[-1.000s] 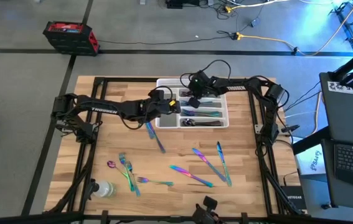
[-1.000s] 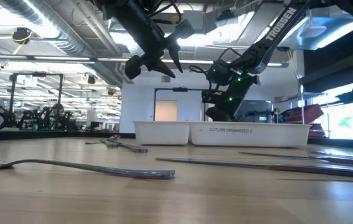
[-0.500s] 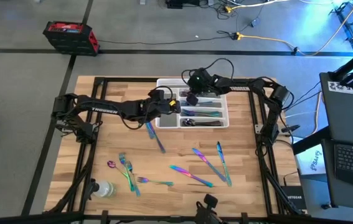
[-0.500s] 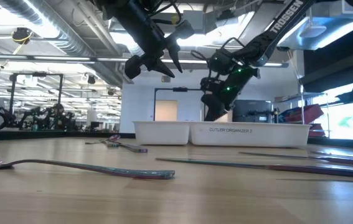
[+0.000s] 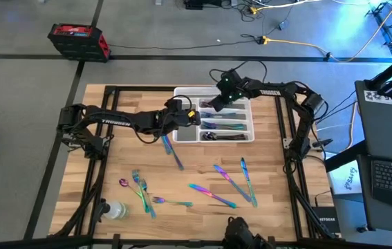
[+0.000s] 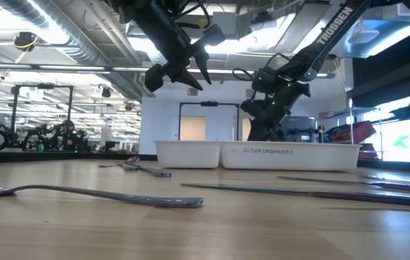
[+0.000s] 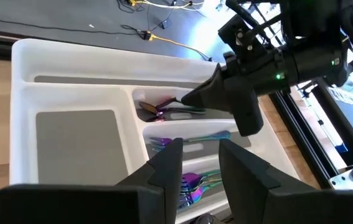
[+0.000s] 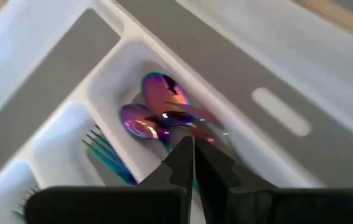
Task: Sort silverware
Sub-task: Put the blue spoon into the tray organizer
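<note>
Hovering over the far part of the white tray (image 5: 179,91), my right gripper (image 5: 211,105) has its fingers (image 8: 185,163) pressed together with nothing between them, pointing down at two purple spoons (image 8: 157,106) lying in one compartment, with forks (image 8: 104,154) in the compartment next to it. My left gripper (image 5: 194,118) hangs above the tray's left end, its fingers (image 7: 165,165) a little apart and holding nothing. The tray sits at the far middle of the wooden surface (image 5: 272,207), and several iridescent pieces already lie in its slots (image 5: 225,126). The rest of the silverware is loose on the surface: two pieces side by side just near of the tray, a cluster of forks and a spoon (image 5: 142,191) at the near left beside a clear bottle (image 5: 115,209), and a few long pieces (image 5: 231,185) at the near right.
</note>
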Controlling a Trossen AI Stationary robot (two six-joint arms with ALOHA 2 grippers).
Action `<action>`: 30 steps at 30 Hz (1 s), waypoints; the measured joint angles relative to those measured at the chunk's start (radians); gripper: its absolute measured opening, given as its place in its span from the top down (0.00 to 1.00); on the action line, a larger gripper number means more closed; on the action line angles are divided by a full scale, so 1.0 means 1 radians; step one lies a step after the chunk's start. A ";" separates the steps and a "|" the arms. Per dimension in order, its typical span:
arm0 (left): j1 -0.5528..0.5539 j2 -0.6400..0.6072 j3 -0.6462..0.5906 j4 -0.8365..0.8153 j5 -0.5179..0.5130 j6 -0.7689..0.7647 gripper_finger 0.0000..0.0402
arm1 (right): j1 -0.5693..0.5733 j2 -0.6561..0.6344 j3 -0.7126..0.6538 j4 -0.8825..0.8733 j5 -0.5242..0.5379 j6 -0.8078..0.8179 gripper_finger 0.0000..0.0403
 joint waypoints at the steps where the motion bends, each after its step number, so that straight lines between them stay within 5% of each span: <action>1: 0.000 0.000 0.000 0.000 0.001 0.000 0.78 | 0.002 -0.001 0.000 0.002 0.003 -0.023 1.00; 15: 0.002 0.000 0.000 0.001 0.005 0.004 0.78 | 0.047 -0.001 0.001 0.049 0.250 -0.038 1.00; 30: 0.005 0.000 0.000 0.001 0.005 -0.009 0.78 | 0.065 0.046 0.002 0.025 0.311 0.028 1.00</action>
